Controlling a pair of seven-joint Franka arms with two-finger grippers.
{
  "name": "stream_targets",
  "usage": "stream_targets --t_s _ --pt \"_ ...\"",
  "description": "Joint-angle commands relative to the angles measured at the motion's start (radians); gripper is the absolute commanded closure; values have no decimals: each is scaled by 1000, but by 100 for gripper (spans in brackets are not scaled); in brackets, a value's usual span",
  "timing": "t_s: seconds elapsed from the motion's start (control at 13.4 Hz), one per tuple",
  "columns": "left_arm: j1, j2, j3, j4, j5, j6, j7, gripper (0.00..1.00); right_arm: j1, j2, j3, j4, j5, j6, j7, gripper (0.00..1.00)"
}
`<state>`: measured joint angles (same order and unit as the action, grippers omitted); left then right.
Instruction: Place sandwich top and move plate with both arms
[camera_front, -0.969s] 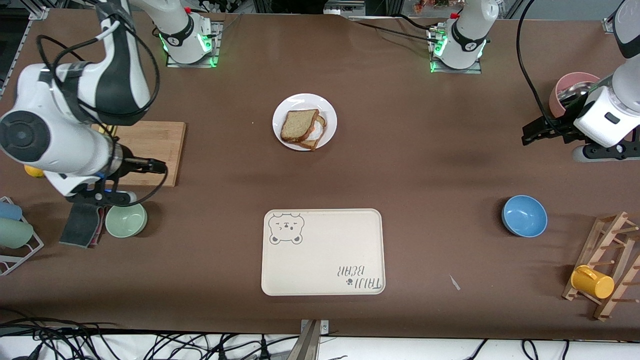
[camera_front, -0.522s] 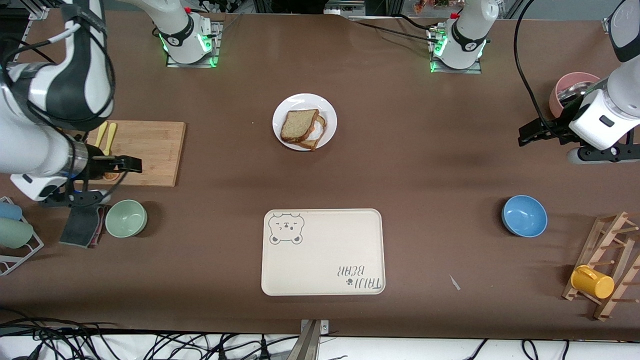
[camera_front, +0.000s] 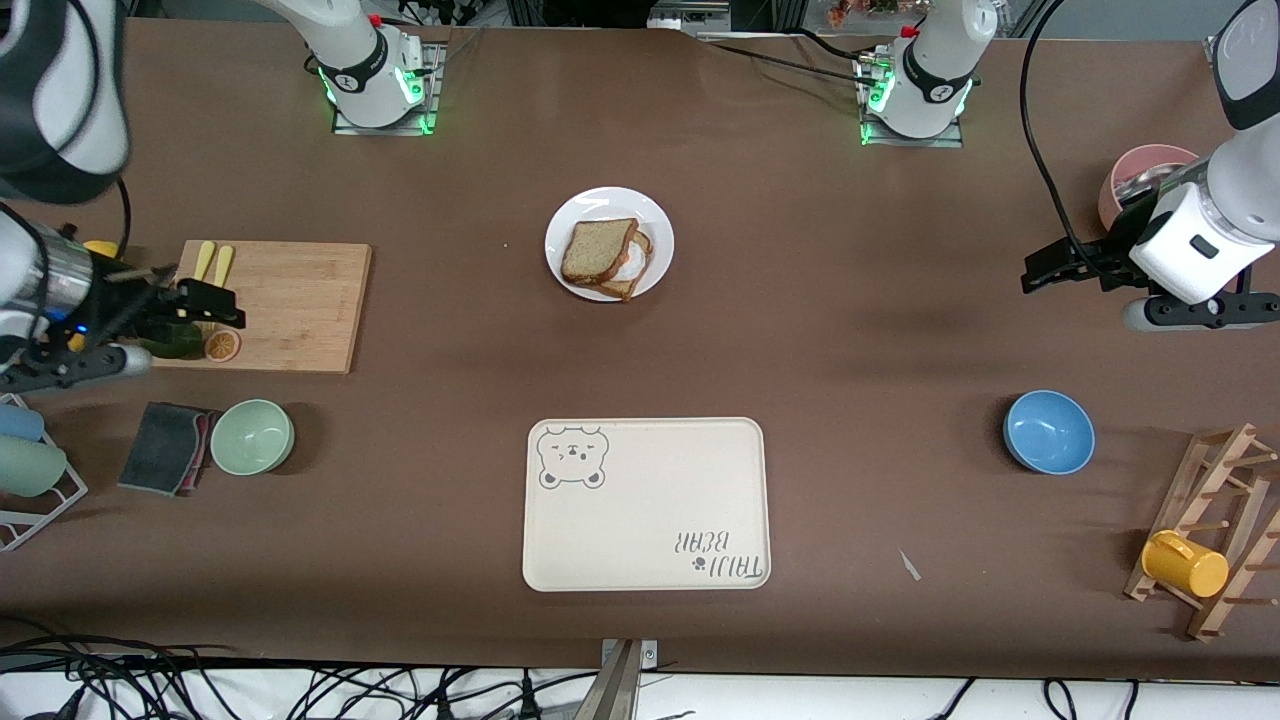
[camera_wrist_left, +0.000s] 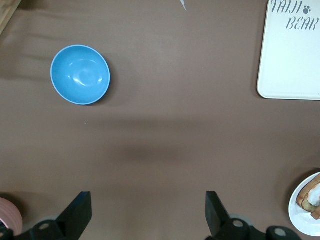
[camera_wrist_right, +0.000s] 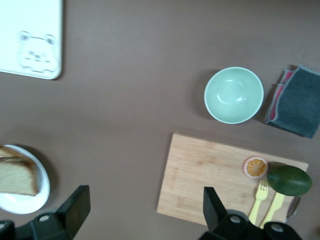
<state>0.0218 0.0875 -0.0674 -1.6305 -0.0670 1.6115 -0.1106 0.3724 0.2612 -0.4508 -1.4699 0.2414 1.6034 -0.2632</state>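
Sandwich top (camera_front: 598, 250) already on the egg toast on the plate (camera_front: 609, 204), both arms up and away.

Plate sits mid-table, farther from the front camera than the bear tray (camera_front: 646, 520). Left gripper (camera_front: 1040, 272) jaws wide, empty, over bare table near the pink bowl (camera_front: 1128, 172); blue bowl (camera_front: 1048, 431) nearer the camera. Right gripper (camera_front: 215, 303) jaws wide, empty, over the cutting board (camera_front: 290, 300) with orange slice (camera_front: 222, 345), avocado (camera_wrist_right: 289, 180), yellow forks (camera_front: 212, 263). Green bowl (camera_front: 252, 436) and grey cloth (camera_front: 165, 446) beside each other, nearer the camera than the board.
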Motion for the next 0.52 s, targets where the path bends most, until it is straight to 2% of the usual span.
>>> stream_targets --t_s 0.0,0.15,0.3,0.45 --pt "0 3 0 6 -30 14 -9 0 -92 -91 111 -41 -107 -14 -18 0" --pt "-2 6 -2 6 -30 15 -9 0 -168 -143 220 -67 -143 -42 -15 0" --pt "-2 11 -2 6 -30 15 -9 0 -271 -172 295 -98 -191 -4 -8 0" --pt "-2 17 -14 6 -31 15 -11 0 -309 -206 313 -125 -206 6 -7 0"
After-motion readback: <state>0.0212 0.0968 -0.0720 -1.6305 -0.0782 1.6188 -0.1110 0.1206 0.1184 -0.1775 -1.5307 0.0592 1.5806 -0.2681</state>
